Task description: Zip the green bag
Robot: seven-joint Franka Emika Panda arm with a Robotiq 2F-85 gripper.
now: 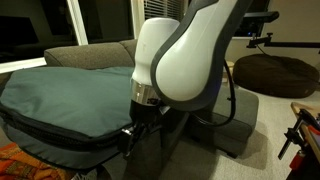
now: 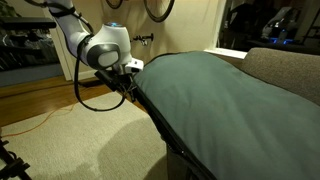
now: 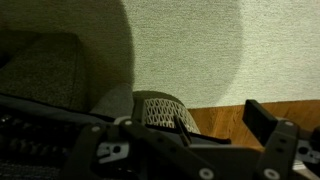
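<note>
wide gripper (image 2: 129, 86) at the green bag (image 1: 70, 95) — zipper not yet gripped
the bag lies flat across the grey sofa (image 2: 290, 70); the gripper hangs at its dark zipper band (image 2: 165, 135), holding nothing. the pull isn't visible — closing blind could pinch fabric and drag the bag.

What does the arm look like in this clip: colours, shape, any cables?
The arm has glossy white, rounded shells with dark joints. A silver ring sits above the black gripper, and a black cable loops off the wrist. No markings are legible.
</note>
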